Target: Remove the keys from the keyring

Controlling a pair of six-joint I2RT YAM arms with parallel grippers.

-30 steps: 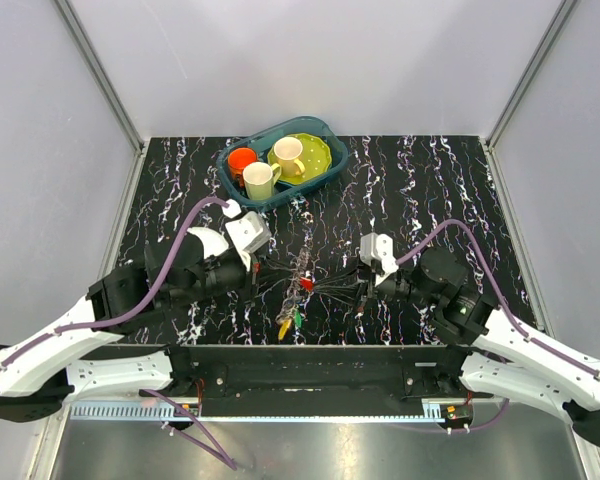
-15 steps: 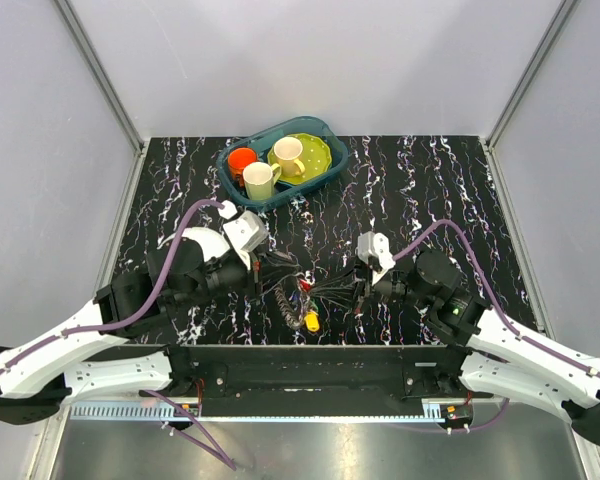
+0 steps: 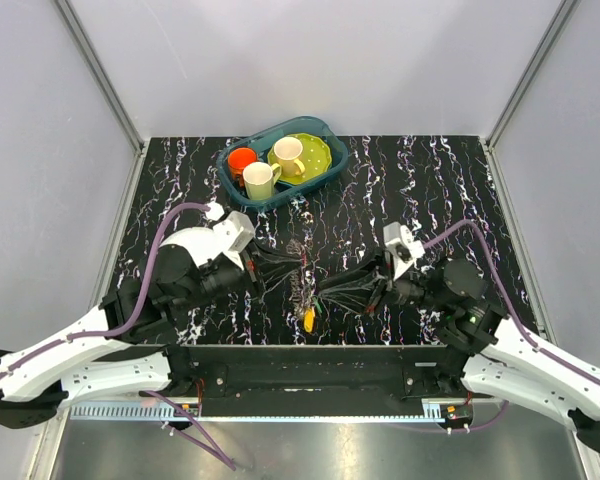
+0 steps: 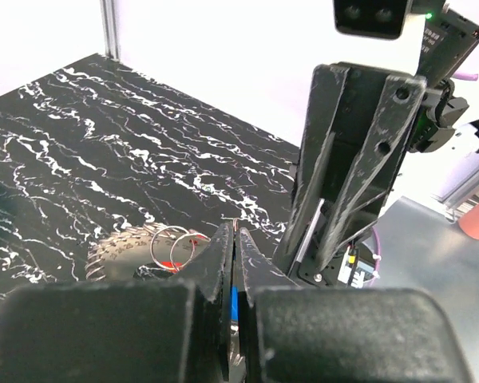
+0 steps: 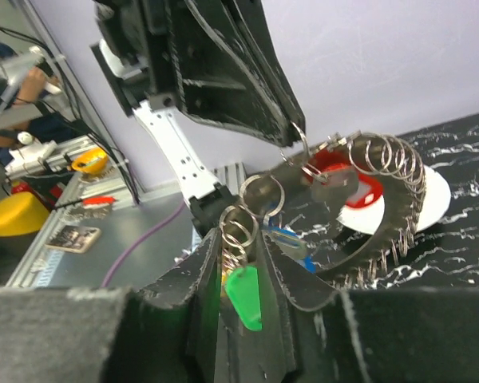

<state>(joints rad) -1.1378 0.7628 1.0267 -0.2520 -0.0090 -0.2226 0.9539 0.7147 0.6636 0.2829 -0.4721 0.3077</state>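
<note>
The black tabletop (image 3: pixel 430 180) is veined white. The keys (image 5: pixel 243 297) have green, red, blue and yellow heads; the keyring (image 5: pixel 379 231) is silver-grey. Upper centre, a teal basin (image 3: pixel 302 187).

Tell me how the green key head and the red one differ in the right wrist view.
The green key head hangs close to the camera, between the right gripper's fingers; the red key head sits farther off, inside the curve of the keyring, clear of those fingers. The green one looks long and upright; the red one looks rounder and partly hidden by a grey key. Both are coloured plastic.
</note>
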